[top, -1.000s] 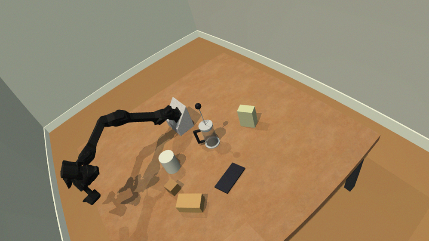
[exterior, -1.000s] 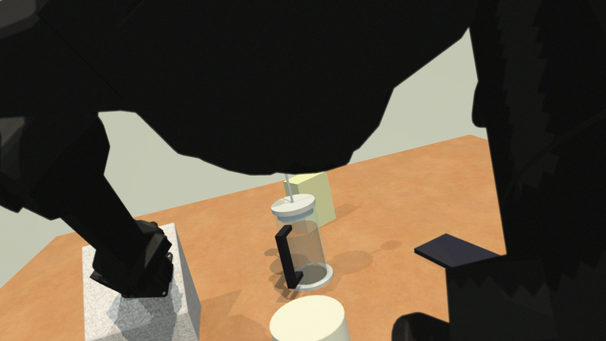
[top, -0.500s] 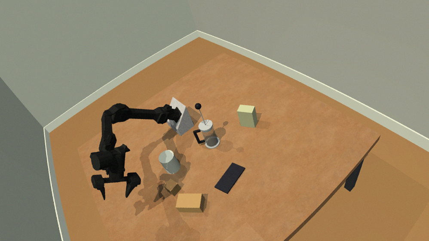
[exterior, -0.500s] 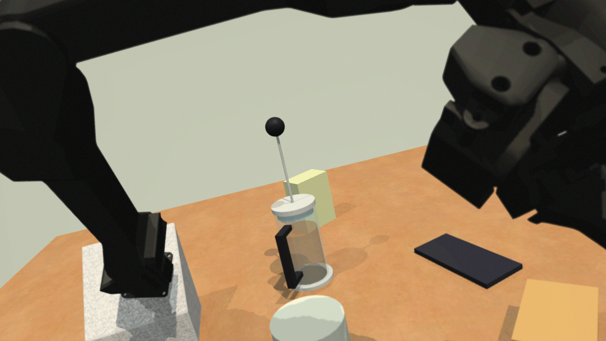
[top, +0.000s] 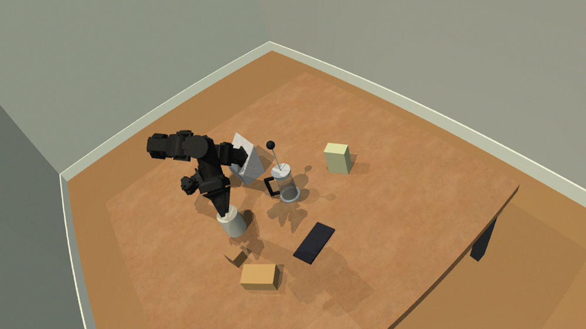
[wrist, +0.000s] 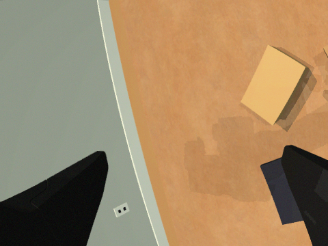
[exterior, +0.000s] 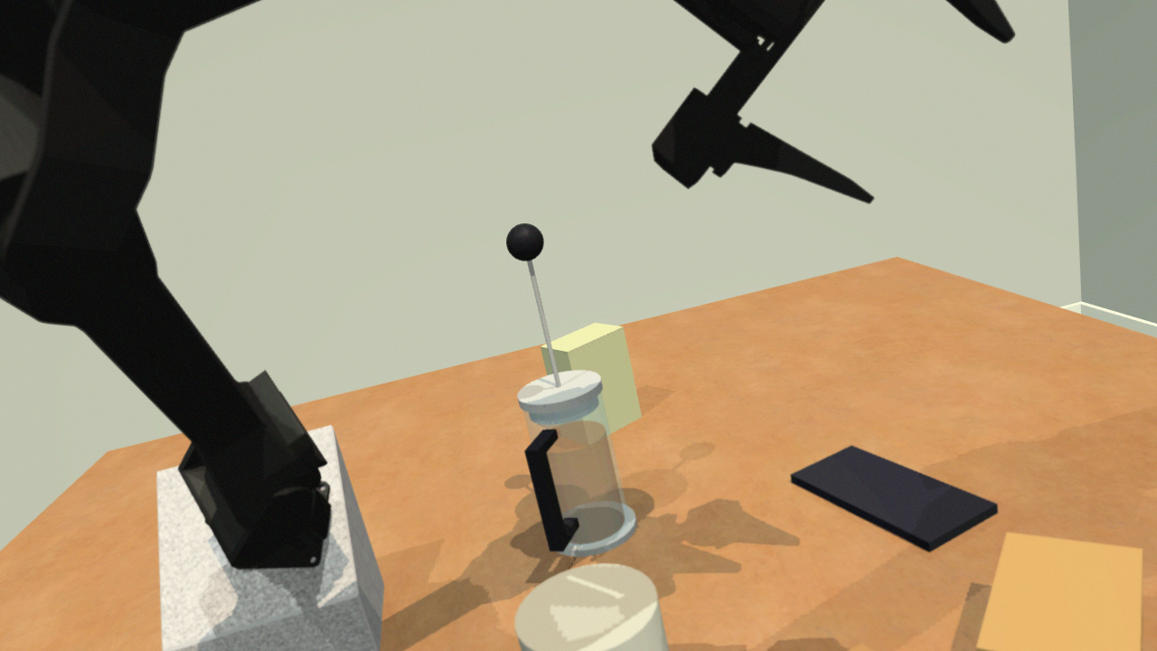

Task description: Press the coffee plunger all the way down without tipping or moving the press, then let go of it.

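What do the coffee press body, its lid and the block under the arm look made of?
Clear cylindrical press body: likely glass or clear plastic, since the table shows through it. Pale flat round lid: matte, probably plastic; no shine. Speckled grey-white block under the arm: looks like granite or stone, from its grainy mottled surface.
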Robot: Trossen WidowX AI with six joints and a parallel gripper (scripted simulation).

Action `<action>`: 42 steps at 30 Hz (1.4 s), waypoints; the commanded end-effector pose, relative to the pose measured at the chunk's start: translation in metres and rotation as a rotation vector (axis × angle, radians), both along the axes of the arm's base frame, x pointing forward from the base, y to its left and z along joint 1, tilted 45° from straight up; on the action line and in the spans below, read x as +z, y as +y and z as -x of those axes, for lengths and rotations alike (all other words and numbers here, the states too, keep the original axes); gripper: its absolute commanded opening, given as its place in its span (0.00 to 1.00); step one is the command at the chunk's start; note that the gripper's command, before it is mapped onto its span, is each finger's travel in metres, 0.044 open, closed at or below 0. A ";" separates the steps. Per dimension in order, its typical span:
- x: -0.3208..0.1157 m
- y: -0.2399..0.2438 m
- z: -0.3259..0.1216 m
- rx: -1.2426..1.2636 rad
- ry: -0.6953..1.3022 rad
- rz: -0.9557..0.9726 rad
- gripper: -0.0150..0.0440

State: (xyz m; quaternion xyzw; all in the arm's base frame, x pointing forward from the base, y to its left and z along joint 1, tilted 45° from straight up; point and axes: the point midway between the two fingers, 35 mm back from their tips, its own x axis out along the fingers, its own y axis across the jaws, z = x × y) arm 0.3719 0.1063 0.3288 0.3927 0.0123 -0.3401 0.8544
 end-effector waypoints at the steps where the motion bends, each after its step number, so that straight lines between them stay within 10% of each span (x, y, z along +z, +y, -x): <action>1: -0.033 0.047 0.031 0.198 0.174 0.173 1.00; 20: -0.165 0.135 0.257 1.108 0.654 1.458 1.00; 42: -0.213 0.095 0.237 1.111 0.657 1.467 1.00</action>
